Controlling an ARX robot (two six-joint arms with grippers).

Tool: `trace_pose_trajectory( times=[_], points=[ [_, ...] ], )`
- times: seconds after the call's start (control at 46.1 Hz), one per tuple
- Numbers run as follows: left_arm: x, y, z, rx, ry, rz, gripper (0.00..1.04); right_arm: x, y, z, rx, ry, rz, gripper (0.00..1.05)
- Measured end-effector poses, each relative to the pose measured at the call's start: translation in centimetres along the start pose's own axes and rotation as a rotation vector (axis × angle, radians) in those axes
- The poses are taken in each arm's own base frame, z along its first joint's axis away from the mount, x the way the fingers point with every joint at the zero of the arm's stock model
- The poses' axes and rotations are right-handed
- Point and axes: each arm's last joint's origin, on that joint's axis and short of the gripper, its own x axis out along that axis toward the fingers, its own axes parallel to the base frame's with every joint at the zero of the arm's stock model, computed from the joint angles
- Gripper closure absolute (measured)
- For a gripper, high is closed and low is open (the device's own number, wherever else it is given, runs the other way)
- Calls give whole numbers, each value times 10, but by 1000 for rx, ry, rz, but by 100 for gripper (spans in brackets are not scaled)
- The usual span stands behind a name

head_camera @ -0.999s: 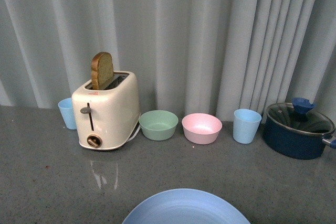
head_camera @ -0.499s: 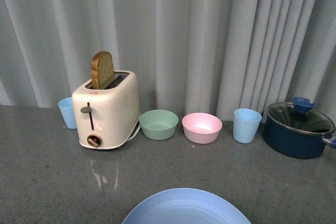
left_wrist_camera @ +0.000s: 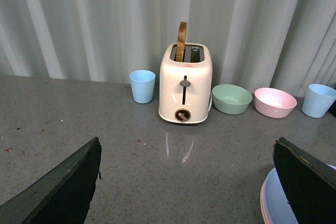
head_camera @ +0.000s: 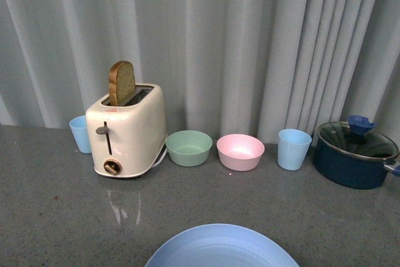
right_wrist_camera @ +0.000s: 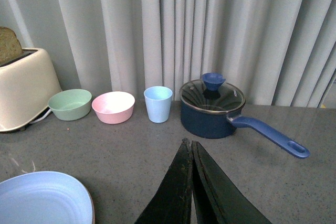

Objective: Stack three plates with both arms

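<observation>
Light blue plate sits on top of a pink-rimmed plate at the table's near edge, centre. Left gripper fingers spread wide, empty; right gripper fingers pressed together, empty. Plates look rigid, smooth, probably slippery; pinch at the rim.

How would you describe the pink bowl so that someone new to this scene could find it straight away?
Start at the cream toaster with a slice of bread sticking up, standing before the grey curtain. To its right along the counter runs a row: a green bowl, then the pink bowl, then a light blue cup. It is the only pink item in that row, low and wide.
</observation>
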Motion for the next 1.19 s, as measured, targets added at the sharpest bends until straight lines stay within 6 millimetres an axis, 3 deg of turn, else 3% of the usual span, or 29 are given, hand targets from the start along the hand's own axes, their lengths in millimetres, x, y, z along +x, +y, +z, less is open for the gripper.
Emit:
trace_pose_trajectory(
  times=[1.064, 1.194],
  points=[
    [0, 0, 0, 0, 0, 0, 7, -25, 0, -3, -1, 3, 2, 102],
    [0, 0, 0, 0, 0, 0, 7, -25, 0, -3, -2, 3, 2, 82]
  ],
)
